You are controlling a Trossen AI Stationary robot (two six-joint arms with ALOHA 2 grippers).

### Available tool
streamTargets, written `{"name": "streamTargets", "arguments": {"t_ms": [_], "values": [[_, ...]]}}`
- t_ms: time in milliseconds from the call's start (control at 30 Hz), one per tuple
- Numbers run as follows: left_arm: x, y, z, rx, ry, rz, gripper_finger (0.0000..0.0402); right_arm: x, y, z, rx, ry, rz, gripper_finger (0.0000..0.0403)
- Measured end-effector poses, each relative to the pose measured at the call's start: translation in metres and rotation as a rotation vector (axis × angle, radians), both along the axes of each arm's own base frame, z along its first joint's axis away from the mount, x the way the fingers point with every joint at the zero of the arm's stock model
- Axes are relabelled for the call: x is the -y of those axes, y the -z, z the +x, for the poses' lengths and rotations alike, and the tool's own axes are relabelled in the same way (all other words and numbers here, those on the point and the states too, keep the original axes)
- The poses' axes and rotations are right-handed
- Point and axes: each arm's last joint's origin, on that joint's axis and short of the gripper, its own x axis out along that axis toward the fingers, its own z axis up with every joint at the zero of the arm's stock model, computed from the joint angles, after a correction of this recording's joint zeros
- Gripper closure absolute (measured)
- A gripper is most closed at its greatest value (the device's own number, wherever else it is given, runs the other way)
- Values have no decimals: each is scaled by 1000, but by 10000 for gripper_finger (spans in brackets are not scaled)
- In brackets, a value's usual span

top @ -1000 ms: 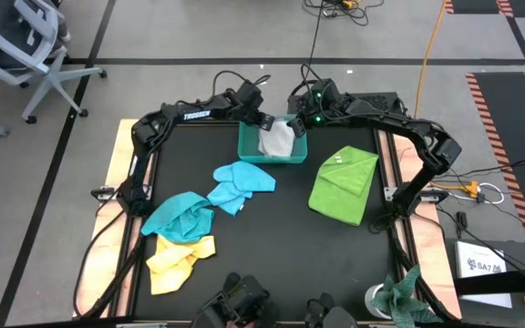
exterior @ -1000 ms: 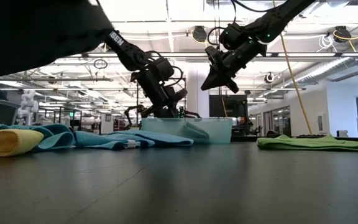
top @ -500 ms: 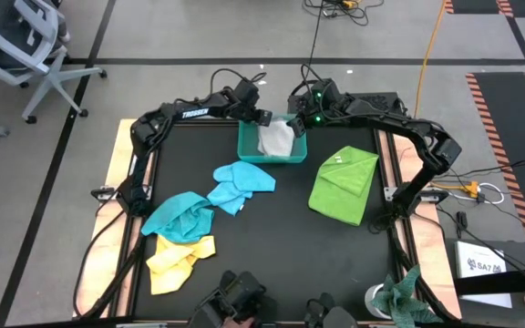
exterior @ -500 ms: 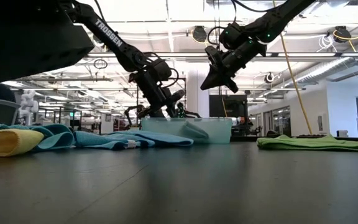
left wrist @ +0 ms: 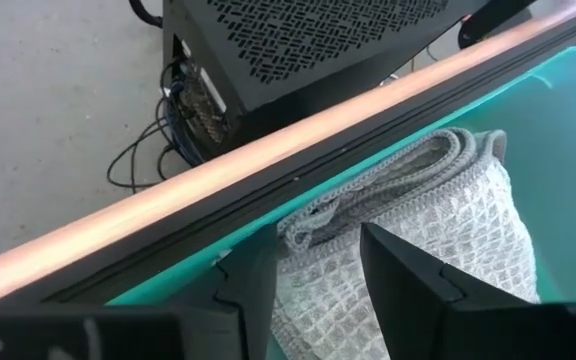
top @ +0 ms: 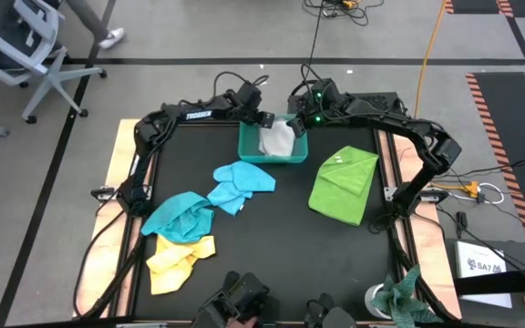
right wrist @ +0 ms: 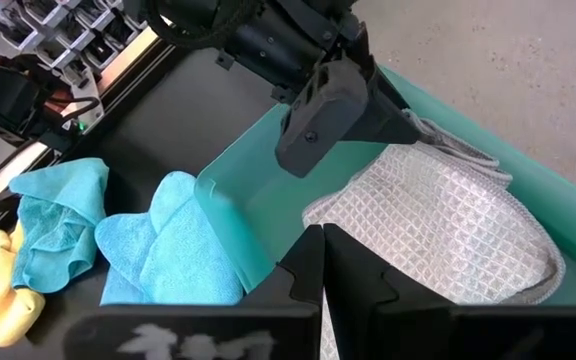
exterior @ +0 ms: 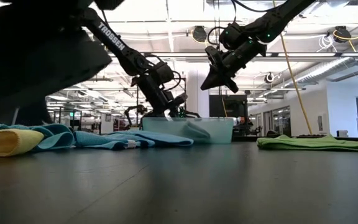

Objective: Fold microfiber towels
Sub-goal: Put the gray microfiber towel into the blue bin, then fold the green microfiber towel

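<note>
- We work on a dark bench (top: 272,246), with the towels spread over its middle and the tray at its far edge.
- The green towel (top: 344,185) lies flat on the right. The turquoise towel (top: 180,217), blue towel (top: 237,185) and yellow towel (top: 177,260) lie rumpled on the left, overlapping one another.
- The teal tray (top: 249,150) holds the grey towel (top: 276,140), folded and lying against its far wall.
- Our left tool (top: 264,119) sits at the tray's far left corner, fingers (left wrist: 413,290) apart over the grey weave and holding nothing.
- Our right tool (top: 296,125) hangs above the tray's far right corner, fingers (right wrist: 353,275) pressed together, empty.
- We judge the step in hand to be leaving the grey towel in the tray.
- To do it well, we should lift the left tool straight up with its fingers wide, so neither snags the loose weave or drags the fold open.
- We should clear the tray wall before swinging towards the rumpled towels.
- The blue towel is nearest, so we think it a sensible next pick.
</note>
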Motion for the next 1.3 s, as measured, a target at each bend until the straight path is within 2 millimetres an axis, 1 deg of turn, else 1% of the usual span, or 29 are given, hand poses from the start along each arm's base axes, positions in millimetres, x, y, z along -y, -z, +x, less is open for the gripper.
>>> {"name": "streamTargets", "arguments": {"t_ms": [133,233,333,500,533,700,833,967,1033,1100,1200,1300], "values": [[0,-2,3,25,4,26,252,0,0,0,-1,0,1,403],[-2,-4,4,55,-2,36,266,0,0,0,-2,0,2,403],[-3,-6,5,65,-3,47,298,0,1,0,-7,0,6,403],[-2,-7,5,88,33,26,382,-1,1,-1,-13,0,11,403],[-2,-7,5,93,38,22,391,-1,1,-1,-15,0,13,403],[0,-7,7,99,50,8,389,-2,3,-2,-33,-10,14,403],[4,-6,8,85,79,0,398,-2,4,-3,-46,-13,22,403],[7,-8,7,87,120,-41,382,-2,4,-3,-44,-14,19,403],[8,-14,4,77,114,-33,374,-2,4,-3,-44,-14,19,403],[10,-26,-2,35,100,7,371,-2,4,-3,-44,-16,17,403],[14,-48,-10,-29,73,95,370,-2,4,-3,-44,-17,16,403],[20,-70,-19,-57,75,139,374,-3,5,-3,-51,-22,17,403]]}}
